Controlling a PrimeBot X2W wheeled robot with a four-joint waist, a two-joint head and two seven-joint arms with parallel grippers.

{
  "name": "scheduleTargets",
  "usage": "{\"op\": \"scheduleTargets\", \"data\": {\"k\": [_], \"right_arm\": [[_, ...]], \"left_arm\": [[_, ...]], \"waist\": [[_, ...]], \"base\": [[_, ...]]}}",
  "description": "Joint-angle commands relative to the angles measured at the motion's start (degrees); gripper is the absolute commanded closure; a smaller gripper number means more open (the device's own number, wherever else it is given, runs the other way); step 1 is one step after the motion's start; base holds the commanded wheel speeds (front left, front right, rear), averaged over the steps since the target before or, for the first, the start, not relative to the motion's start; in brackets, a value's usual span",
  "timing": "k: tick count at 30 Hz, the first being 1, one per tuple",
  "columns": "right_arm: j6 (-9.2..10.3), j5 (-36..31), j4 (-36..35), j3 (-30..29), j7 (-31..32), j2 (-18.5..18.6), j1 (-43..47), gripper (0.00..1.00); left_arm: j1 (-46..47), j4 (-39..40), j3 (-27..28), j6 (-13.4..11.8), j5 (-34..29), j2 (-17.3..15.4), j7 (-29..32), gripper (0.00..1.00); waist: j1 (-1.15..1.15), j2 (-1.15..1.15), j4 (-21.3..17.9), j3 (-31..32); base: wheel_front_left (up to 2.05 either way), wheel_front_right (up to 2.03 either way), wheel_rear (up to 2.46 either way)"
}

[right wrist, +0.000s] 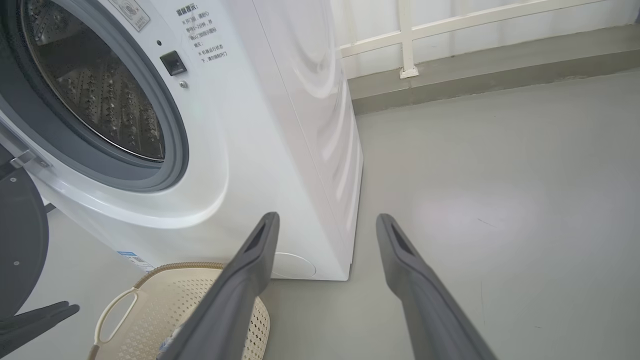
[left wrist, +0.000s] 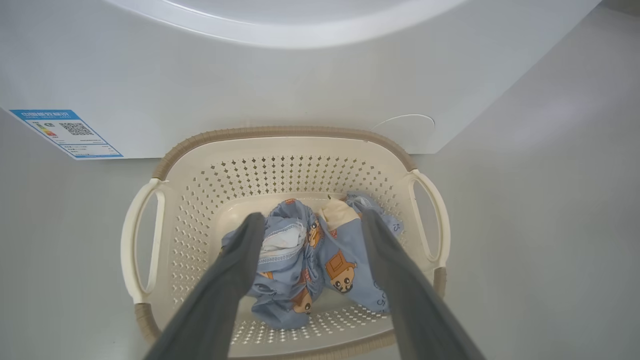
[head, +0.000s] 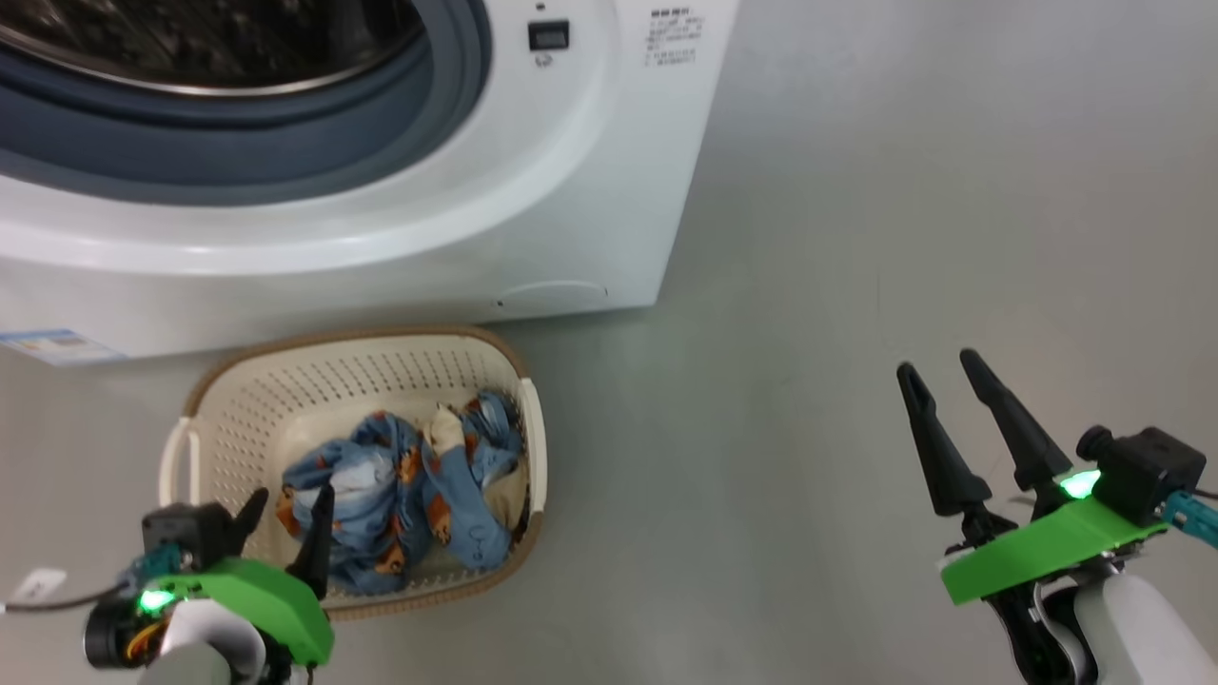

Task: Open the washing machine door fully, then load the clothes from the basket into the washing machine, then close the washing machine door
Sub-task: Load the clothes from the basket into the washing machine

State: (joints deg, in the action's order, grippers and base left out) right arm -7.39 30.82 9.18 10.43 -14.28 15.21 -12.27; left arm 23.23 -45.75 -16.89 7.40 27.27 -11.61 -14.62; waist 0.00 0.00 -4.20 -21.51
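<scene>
The washing machine door (right wrist: pixel 20 235) looks swung open, so you are at the loading step. The clothes (head: pixel 409 495) lie in a heap in the basket (head: pixel 381 371), which sits on the floor (head: pixel 856 285) just in front of the washing machine (head: pixel 571 190). Your left hand (head: pixel 292 495) hangs over the heap, open and holding nothing. Next, I think, you lower it and pinch the cloth. Your right hand (head: pixel 937 363) is open too, well off to the side. The floor is smooth and grey, with a white rail (right wrist: pixel 450 22) by the wall.
</scene>
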Motion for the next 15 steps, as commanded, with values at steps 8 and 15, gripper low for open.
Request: {"op": "scheduleTargets", "data": {"k": [8, 15], "right_arm": [[-0.1, -1.22, -1.99, 1.47, -0.72, -1.06, -3.8, 0.0], [-0.1, -1.69, -2.52, 1.96, -0.72, -2.25, -6.29, 0.0]], "left_arm": [[8.84, -7.87, -3.31, 0.09, 2.89, -3.35, -0.38, 0.0], [14.7, -14.11, -7.29, 0.09, 5.58, -4.16, -0.38, 0.0]], "waist": [[0.0, 0.0, -1.43, -8.85], [0.0, 0.0, -2.5, -13.27]], "base": [[0.0, 0.0, 0.0], [0.0, 0.0, 0.0]]}}
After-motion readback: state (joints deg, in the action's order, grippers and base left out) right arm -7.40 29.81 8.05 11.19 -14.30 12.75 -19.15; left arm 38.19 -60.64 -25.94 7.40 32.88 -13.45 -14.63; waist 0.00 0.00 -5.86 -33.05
